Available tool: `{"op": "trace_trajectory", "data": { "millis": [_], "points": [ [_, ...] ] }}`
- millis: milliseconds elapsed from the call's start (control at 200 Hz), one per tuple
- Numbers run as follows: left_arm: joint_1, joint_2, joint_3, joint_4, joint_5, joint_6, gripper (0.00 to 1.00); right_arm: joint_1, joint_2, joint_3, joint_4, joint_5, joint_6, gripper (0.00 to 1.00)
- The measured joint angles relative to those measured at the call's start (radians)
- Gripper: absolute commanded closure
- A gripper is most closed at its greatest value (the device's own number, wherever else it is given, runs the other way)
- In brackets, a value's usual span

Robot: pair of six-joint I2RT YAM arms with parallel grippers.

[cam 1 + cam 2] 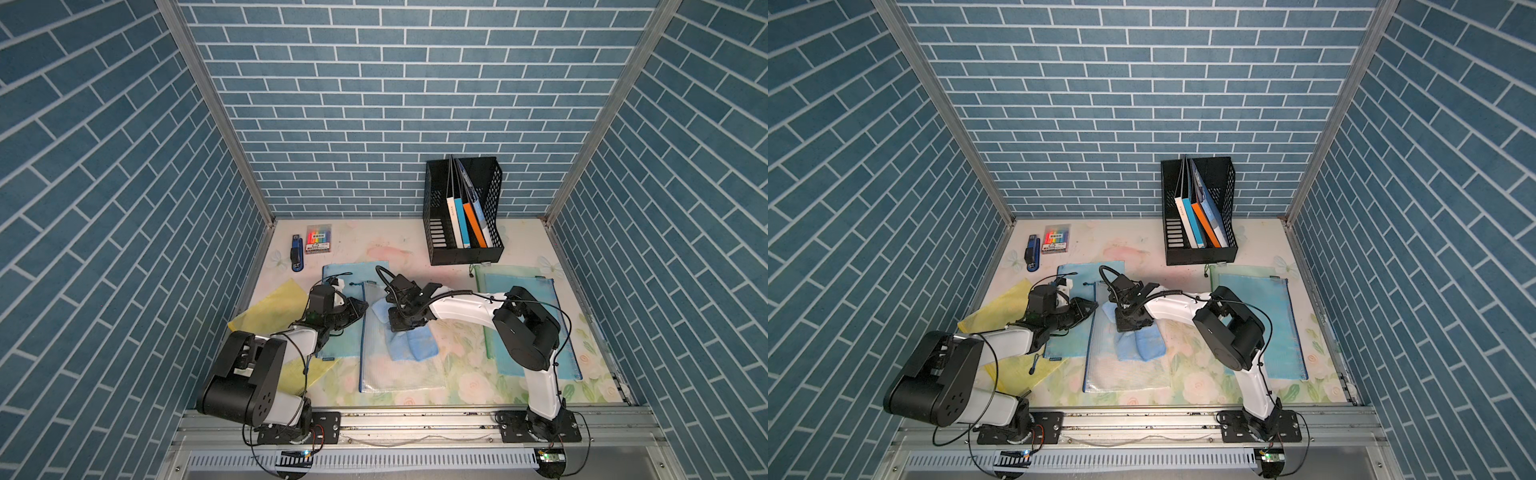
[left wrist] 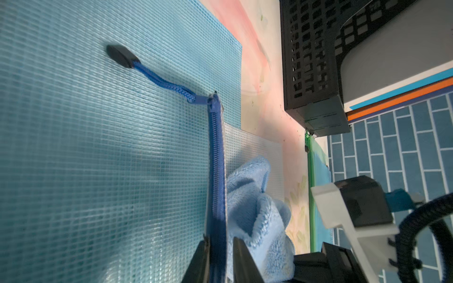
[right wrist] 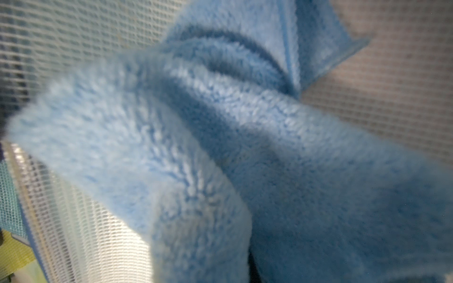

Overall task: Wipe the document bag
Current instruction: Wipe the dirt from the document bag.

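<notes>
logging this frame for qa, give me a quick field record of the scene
bag: clear document bag, flat mid-table
cloth: blue cloth, bunched on the bag
left: left end effector closing on the bag's blue zipper edge
right: right end effector shut on the cloth, over the bag
back: black file rack, stapler

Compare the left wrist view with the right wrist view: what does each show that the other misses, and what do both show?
Only the left wrist view shows the black file rack, the blue zipper between the left gripper's open fingers, and a green-edged bag. Only the right wrist view shows a sliver of yellow bag and a stitched hem. Both show the light blue cloth lying on the clear mesh document bag.
</notes>
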Motion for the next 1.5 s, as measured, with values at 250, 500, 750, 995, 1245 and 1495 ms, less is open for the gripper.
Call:
{"op": "trace_trajectory", "data": {
  "millis": [250,500,750,995,1245,1495],
  "points": [
    [0.002,0.052,0.014,-0.058,-0.018,0.046,0.78,0.0,0.0,0.0,0.0,0.0,0.0,1.0],
    [0.002,0.052,0.047,-0.131,-0.033,0.108,0.93,0.0,0.0,0.014,-0.018,0.004,-0.001,1.0],
    [0.002,0.052,0.053,-0.154,-0.038,0.128,0.96,0.002,0.052,0.163,-0.074,-0.012,-0.004,1.0],
    [0.002,0.052,0.053,-0.155,-0.039,0.128,0.98,0.019,0.22,0.359,-0.032,-0.093,0.0,1.0],
    [0.002,0.052,0.052,-0.16,-0.042,0.122,1.0,-0.047,0.117,0.147,0.066,-0.103,0.03,1.0],
    [0.002,0.078,0.048,-0.112,-0.031,0.082,1.0,-0.231,-0.019,-0.011,-0.032,-0.002,-0.018,1.0]
  ]
}}
